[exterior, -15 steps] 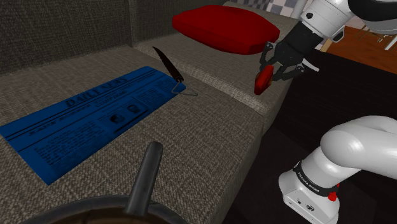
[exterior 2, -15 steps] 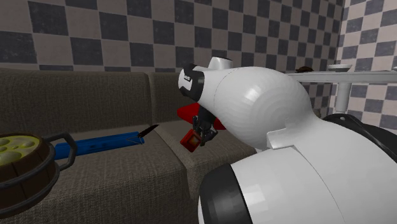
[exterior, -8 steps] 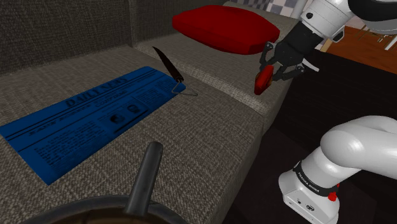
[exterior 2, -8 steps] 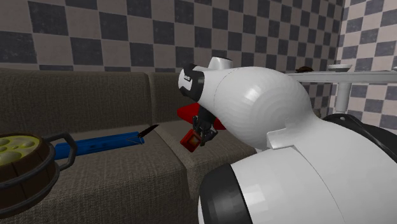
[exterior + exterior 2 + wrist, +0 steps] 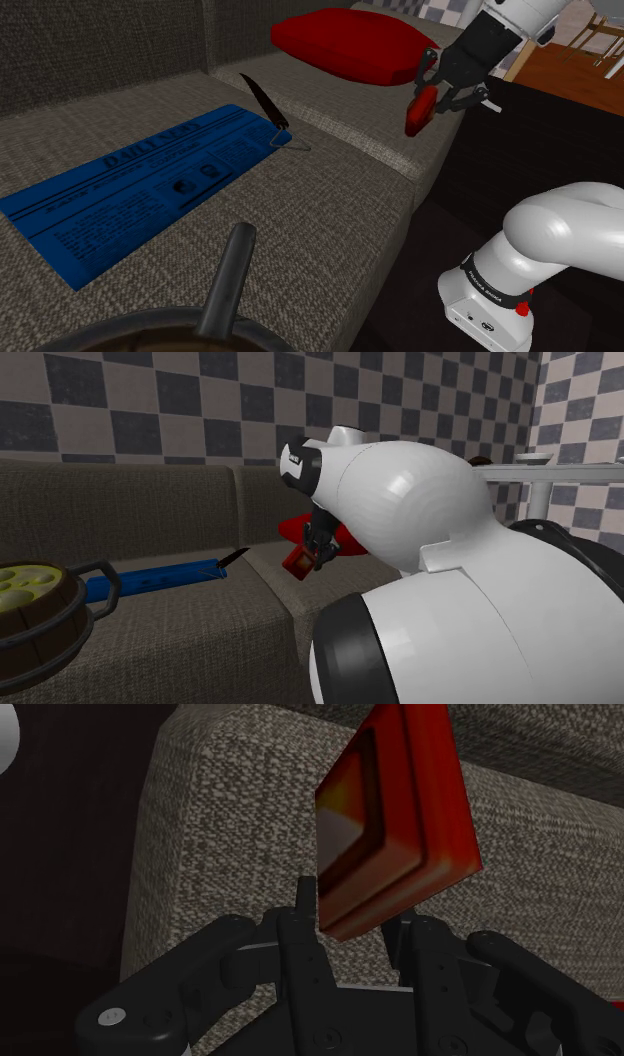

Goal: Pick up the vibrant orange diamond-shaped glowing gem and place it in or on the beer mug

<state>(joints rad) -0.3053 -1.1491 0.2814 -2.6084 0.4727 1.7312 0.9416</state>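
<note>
Grey-brown woven sofa [image 5: 330, 220], checkered wall [image 5: 150, 407] behind it.

- Gem [image 5: 419, 112]: red-orange faceted block with a stepped border and a pale glowing centre. It is clamped between the two black fingers [image 5: 304, 904] and held in the air above the seat's edge at the shoulder view's right, just in front of the cushion.
- Gripper [image 5: 430, 98]: all black, closed on the gem's lower edge, also seen in the wrist view [image 5: 352, 912].
- Beer mug [image 5: 45, 622]: banded barrel form with a dark handle, at the near end of the seat, well apart from the gem.
- Blue newspaper [image 5: 130, 190]: flat on the seat, left of centre.
- Dark blade-like item [image 5: 264, 100]: at the paper's far corner.
- Red cushion [image 5: 350, 45]: far end of the seat.
</note>
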